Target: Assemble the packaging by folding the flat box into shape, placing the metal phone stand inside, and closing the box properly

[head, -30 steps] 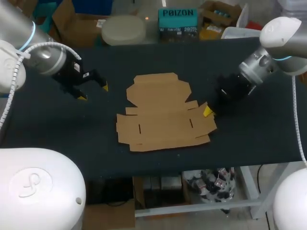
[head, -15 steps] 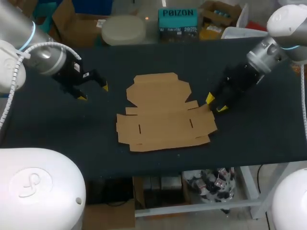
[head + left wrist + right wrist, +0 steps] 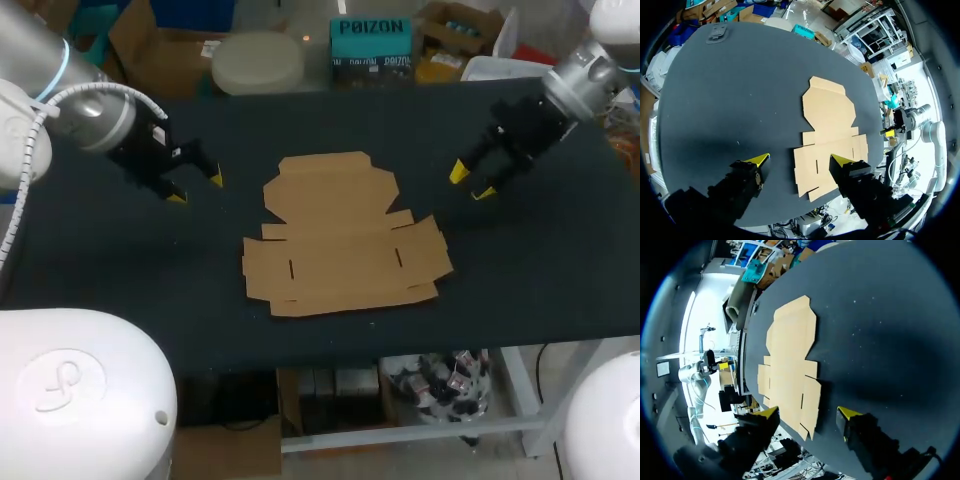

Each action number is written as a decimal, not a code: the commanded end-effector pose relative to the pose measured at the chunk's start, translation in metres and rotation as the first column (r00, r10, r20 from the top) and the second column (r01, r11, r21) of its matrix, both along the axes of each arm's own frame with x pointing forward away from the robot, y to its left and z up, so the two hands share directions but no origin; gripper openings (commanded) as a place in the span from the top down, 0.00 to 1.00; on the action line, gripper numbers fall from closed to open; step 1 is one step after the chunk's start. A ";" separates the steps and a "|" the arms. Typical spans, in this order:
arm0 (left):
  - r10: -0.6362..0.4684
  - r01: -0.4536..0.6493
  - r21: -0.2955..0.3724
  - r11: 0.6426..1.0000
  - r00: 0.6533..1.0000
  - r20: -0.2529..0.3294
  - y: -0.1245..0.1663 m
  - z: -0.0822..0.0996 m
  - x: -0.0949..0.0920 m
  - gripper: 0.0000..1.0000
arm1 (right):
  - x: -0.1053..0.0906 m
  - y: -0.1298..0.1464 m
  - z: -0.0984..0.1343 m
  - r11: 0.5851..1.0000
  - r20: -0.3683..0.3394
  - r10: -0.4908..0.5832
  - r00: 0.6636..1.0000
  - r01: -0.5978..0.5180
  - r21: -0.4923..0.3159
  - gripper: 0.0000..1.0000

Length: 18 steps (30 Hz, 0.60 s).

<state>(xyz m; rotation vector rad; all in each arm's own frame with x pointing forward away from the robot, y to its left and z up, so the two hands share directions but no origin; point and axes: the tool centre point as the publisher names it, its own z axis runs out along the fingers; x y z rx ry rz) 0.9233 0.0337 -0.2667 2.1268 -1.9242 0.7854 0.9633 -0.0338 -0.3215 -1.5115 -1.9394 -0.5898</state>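
The box [image 3: 345, 240] lies flat, unfolded, between the left gripper [image 3: 196, 189] and right gripper [image 3: 470, 182] (both spread, empty), so next probably comes lifting a side flap.

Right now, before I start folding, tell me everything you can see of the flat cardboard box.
The flat cardboard box is a plain brown die-cut blank, fully unfolded, lying flat near the middle of the black table. Its narrower panel with cut corners points to the far side; the wider part, with side flaps and two short slits, lies nearer the robot. Nothing rests on it, and neither arm's jaws touch it.
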 end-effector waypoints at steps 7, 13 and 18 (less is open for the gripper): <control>0.018 -0.017 0.024 1.000 0.999 -0.042 -0.005 -0.002 -0.009 1.00 | 0.009 -0.001 0.000 0.999 -0.004 -0.033 0.999 0.033 -0.016 1.00; 0.046 -0.044 0.018 0.999 0.996 -0.072 -0.007 -0.005 -0.008 1.00 | 0.011 0.000 -0.002 0.998 -0.026 -0.064 0.998 0.064 -0.026 1.00; 0.046 -0.044 0.018 0.999 0.996 -0.072 -0.007 -0.005 -0.008 1.00 | 0.011 0.000 -0.002 0.998 -0.026 -0.064 0.998 0.064 -0.026 1.00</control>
